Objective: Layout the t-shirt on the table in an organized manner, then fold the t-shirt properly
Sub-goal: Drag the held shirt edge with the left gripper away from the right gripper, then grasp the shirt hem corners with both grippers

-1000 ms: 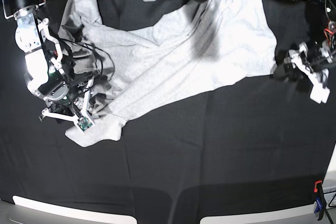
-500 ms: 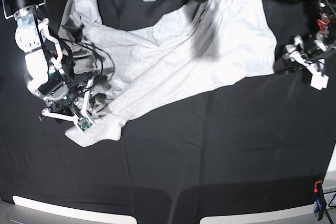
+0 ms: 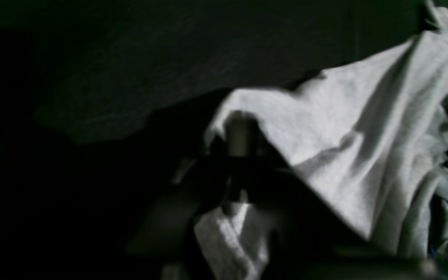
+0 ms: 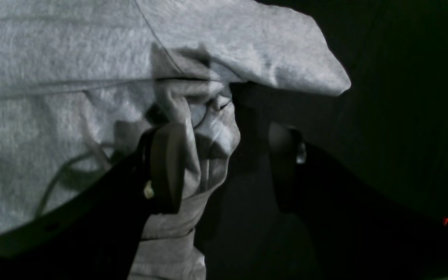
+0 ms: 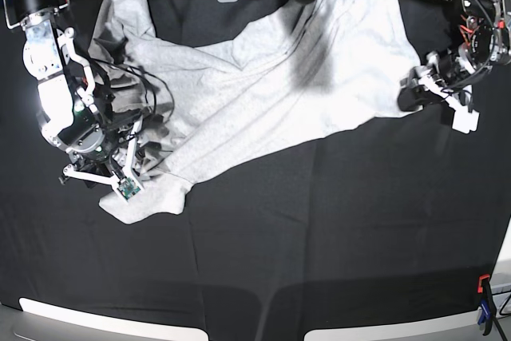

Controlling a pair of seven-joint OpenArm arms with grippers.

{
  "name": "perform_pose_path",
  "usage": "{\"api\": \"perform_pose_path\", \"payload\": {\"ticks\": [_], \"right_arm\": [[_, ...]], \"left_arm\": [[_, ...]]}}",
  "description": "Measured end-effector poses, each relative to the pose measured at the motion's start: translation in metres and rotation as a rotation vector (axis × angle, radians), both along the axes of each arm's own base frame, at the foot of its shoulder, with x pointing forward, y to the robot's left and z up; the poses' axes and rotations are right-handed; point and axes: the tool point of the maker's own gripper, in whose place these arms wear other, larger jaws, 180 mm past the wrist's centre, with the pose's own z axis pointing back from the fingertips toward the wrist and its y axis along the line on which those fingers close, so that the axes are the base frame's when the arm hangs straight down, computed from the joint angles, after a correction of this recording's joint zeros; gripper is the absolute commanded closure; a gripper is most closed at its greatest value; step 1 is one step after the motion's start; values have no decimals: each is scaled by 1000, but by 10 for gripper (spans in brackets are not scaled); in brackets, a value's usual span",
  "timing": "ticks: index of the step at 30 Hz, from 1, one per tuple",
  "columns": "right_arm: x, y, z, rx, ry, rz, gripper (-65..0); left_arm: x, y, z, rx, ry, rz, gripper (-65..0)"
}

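Table (image 5: 335, 221): a wide surface covered in matte black cloth, with pale edging visible along the near side and a red and blue clamp (image 5: 484, 303) at its near corner on the base view's right. Lying directly on it is the t-shirt (image 5: 263, 93), light grey, spread unevenly and creased across the far half, with one bunched end near the base view's left side. The near half shows only black cloth.

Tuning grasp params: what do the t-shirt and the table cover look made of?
t-shirt: looks like soft knit cotton jersey, matte heather grey; fine fuzzy weave in the right wrist view, and it drapes and bunches in soft folds. table: seems covered in matte black cloth, no glare; the left wrist view shows a faint woven texture. What lies under it cannot be seen.
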Motion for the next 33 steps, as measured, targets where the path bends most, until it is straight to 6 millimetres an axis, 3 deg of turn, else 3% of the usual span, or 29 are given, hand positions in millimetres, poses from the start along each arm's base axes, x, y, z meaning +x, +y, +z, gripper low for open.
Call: {"api": "perform_pose_path", "payload": {"ticks": [3,8,13,15,21,26,28,32,33], "right_arm": [[9,-2,7,-11,-64,1,-329],[38,-57,18,-96,-117,-241,-329],[78,-86,33,106,-135,-437,-329],[88,-89,30,222,-66,-470,-329],[92,-70,-10,363,175,-445,-329],[101,-70,-18,398,172,-459,-329],[101,-68,-21,407,173,-461,-265],[106,-57,-21,427,155,-442,0],[108,-58,-20,417,140,-437,0]], "left_arm": [[1,-1,2,-18,-6,5,0],[2,-2,4,-25,-11,9,0],[2,-2,4,-25,-12,9,0],[2,-2,4,-25,-12,10,0],[2,-2,4,-25,-12,10,0],[2,-2,3,-25,-11,9,0],[2,-2,3,-25,-11,9,0],[2,-2,3,-25,-11,9,0],[2,-2,3,-25,-11,9,0]]}}
